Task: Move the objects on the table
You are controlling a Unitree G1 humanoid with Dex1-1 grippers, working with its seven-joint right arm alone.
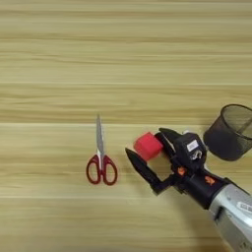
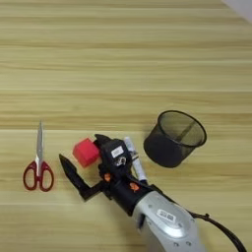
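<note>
Right gripper [image 1: 147, 153] is reaching with fingers spread wide around the red cube [image 1: 147, 145], which is sitting on the counter [image 1: 123, 59] right of the scissors [image 1: 101, 162]. Upper finger is apparently clear of the cube; closing off-centre risks nudging it toward the scissors.

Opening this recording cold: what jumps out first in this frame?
The right gripper dominates the lower middle, its two black fingers spread open around the small red cube, which sits between them on the table. To the left lie the red-handled scissors, blades pointing away from the robot. To the right stands a black mesh cup, with a white-barrelled marker lying partly hidden beside the gripper's body.
</note>
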